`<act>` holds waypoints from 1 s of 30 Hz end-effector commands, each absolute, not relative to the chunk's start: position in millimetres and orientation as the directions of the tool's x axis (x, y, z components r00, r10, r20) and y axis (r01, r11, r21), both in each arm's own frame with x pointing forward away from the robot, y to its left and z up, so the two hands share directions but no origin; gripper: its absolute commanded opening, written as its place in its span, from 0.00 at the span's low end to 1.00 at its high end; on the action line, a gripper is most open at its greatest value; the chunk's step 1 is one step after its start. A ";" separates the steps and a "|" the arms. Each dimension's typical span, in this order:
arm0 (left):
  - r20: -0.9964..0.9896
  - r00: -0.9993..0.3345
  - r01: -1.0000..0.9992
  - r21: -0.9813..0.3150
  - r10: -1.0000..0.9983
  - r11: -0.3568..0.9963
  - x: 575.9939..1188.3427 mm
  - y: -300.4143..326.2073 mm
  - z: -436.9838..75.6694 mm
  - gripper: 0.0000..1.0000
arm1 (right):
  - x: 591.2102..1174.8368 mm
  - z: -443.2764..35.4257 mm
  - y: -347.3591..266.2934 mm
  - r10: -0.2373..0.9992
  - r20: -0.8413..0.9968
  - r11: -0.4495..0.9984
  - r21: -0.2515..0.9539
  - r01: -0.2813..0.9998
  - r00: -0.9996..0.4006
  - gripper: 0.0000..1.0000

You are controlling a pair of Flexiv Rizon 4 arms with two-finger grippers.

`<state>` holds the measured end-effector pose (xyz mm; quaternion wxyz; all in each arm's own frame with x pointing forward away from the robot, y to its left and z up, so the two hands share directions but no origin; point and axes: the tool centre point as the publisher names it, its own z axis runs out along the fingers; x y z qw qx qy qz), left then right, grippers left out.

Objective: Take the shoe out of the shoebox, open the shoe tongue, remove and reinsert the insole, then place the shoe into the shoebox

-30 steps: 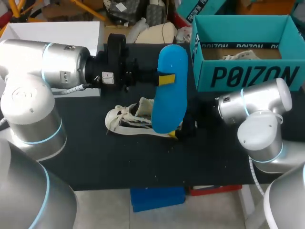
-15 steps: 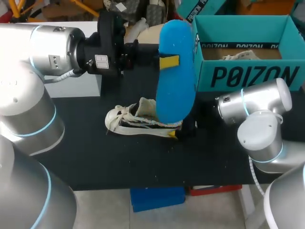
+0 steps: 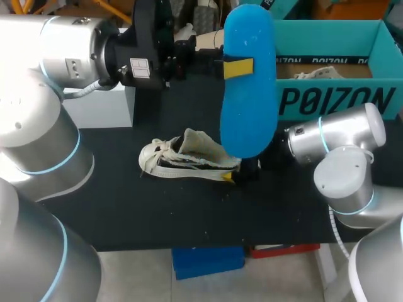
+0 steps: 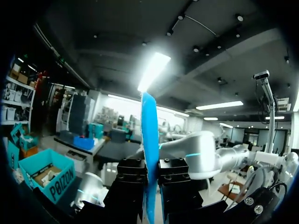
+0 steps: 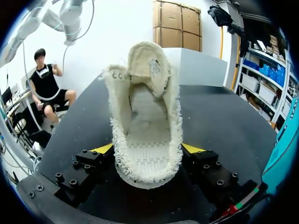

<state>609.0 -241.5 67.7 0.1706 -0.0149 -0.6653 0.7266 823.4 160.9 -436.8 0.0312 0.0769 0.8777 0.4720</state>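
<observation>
The insole [image 3: 247, 82] is clamped in the left jaws, raised high above the desk [image 3: 126, 207]; the shoe [image 3: 189, 157] lies on the desk, its heel clamped in the right jaws, the shoebox [image 3: 327, 94] behind; on reinsertion the insole could be buckled against the tongue if misaligned, or the shoe pushed loose.

Head camera looks down from behind onto the counter [image 3: 126, 211], left wrist stares close along the insole [image 4: 150, 140] edge, right wrist hugs the shoe [image 5: 147, 140], both seen overhead.
</observation>
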 end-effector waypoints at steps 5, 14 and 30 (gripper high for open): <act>0.207 -0.943 -0.229 -0.972 0.262 -0.055 607.3 -244.5 67.8 0.00 | 822.8 -436.8 155.0 0.164 0.019 0.561 0.820 0.109 -0.986 1.00; 0.207 -0.943 -0.229 -0.972 0.262 -0.055 607.3 -244.5 67.8 0.00 | 824.8 -431.6 137.8 0.172 0.042 0.682 0.716 0.150 -0.984 1.00; 0.207 -0.943 -0.229 -0.972 0.262 -0.055 607.3 -244.5 67.8 0.00 | 827.0 -405.5 134.6 0.168 0.063 0.930 0.320 0.179 -0.984 1.00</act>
